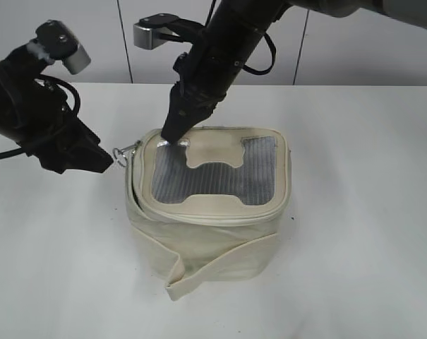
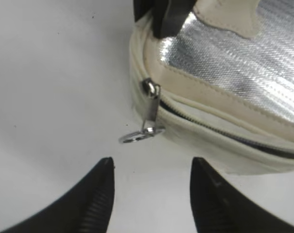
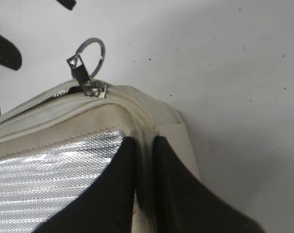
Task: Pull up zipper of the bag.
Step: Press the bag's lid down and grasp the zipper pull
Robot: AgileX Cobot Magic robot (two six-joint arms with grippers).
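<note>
The cream bag (image 1: 206, 226) stands mid-table, its lid showing a silver ribbed panel and a cream H patch. The zipper (image 2: 210, 128) runs round the lid rim and gapes open along the left side. Its silver slider with ring pull (image 1: 125, 150) sticks out at the lid's back-left corner, and it also shows in the left wrist view (image 2: 150, 109) and the right wrist view (image 3: 91, 87). My left gripper (image 1: 107, 161) is open and empty, with its jaws (image 2: 151, 167) just short of the ring. My right gripper (image 1: 169, 134) is shut on the lid rim (image 3: 144, 143) near that corner.
A loose cream strap (image 1: 220, 265) wraps the bag's body and hangs out at the front. The white table (image 1: 354, 212) stretches to the right and the front. A grey wall stands behind it.
</note>
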